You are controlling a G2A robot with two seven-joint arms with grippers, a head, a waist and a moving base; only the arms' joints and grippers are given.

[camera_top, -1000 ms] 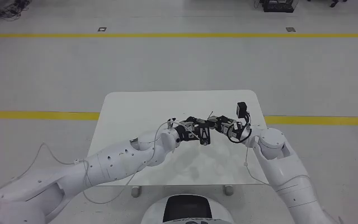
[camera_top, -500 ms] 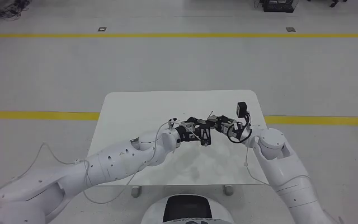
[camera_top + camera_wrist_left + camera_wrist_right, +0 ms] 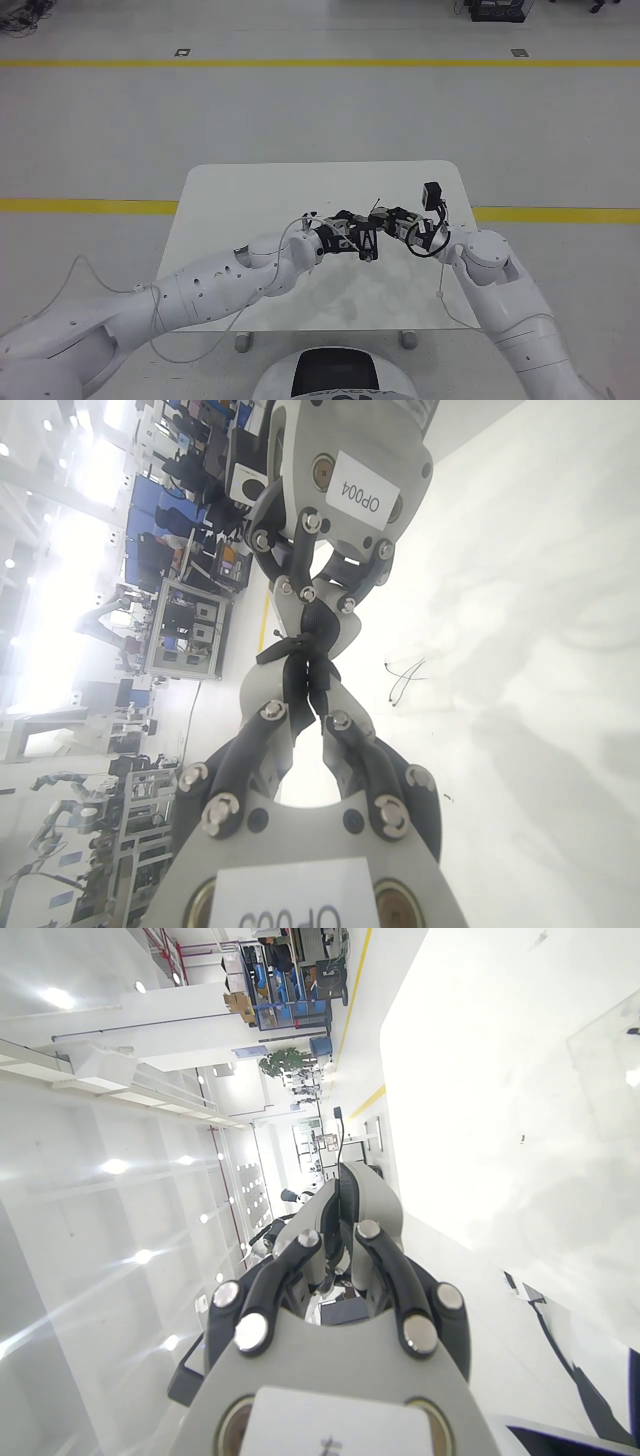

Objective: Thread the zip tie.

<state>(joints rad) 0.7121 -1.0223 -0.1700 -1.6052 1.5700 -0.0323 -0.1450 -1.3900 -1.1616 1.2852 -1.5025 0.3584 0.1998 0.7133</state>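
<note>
The zip tie is being held in the air above the white table, a little right of its middle, and is being pinched from both sides at once. On the left, the left gripper is being held with its fingers narrowed right down onto the black strap. In the left wrist view the strap is being shown as a dark band running between the two pads and bunching into a small fold just beyond them. Directly against that fold, the right gripper is being held tip to tip with the left one, its fingers likewise closed to a narrow gap on the tie. In the right wrist view a thin black length is being shown sticking straight out past those fingertips and ending in a small dark block, judged to be the head. On the tabletop below, thin dark crossed lines are being shown well apart from both grippers; whether they are loose strands or shadow cannot be told. As to progress, the tie is being judged as lifted and shared between both grippers, with the threading in hand. Whether the tail is through the head cannot be told, since the meeting point is being covered by the fingers. No closed loop is being shown, so the pulling through is being taken as left to do.
</note>
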